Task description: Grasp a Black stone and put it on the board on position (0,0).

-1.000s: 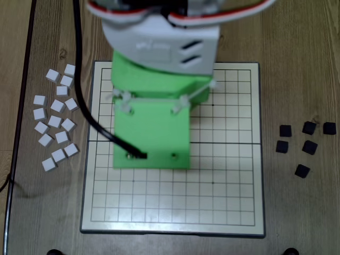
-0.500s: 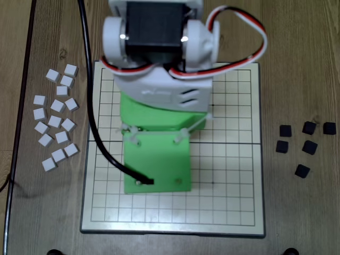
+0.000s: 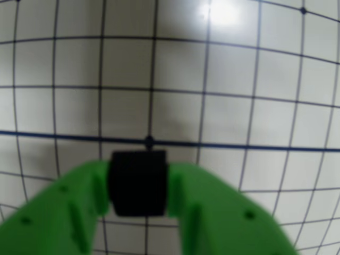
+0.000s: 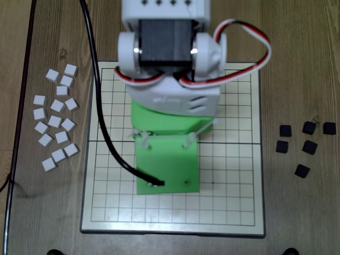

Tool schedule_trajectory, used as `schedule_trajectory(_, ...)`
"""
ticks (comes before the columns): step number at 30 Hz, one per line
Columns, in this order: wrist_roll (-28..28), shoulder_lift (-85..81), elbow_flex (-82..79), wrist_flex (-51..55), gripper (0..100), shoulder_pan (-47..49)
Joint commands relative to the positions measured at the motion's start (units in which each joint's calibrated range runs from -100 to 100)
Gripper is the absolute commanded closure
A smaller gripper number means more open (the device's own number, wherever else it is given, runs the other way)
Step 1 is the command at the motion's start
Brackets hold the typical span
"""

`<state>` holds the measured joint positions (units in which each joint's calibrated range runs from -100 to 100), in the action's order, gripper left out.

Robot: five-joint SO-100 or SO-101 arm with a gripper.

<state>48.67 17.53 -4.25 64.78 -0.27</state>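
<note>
In the wrist view my green gripper (image 3: 139, 178) is shut on a black stone (image 3: 138, 186), held between both fingers. The stone hangs just on the near side of the board's central dot (image 3: 149, 141), which sits on the dark middle seam. The cream board (image 3: 228, 69) with its thin grid fills that view. In the overhead view the arm's green wrist (image 4: 167, 164) hangs over the middle of the board (image 4: 234, 175). It hides the fingers, the stone and the centre point.
Several loose black stones (image 4: 305, 146) lie on the wooden table to the right of the board. Several white blocks (image 4: 56, 122) lie to its left. A black cable (image 4: 106, 133) runs across the board's left half to the wrist.
</note>
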Motion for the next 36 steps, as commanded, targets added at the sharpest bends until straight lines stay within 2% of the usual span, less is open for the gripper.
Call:
schedule_trajectory(1, 0.0, -1.3, 0.7, -1.7, 94, 0.0)
schedule_trajectory(36, -0.3, -0.8, -3.9, -6.0, 94, -1.1)
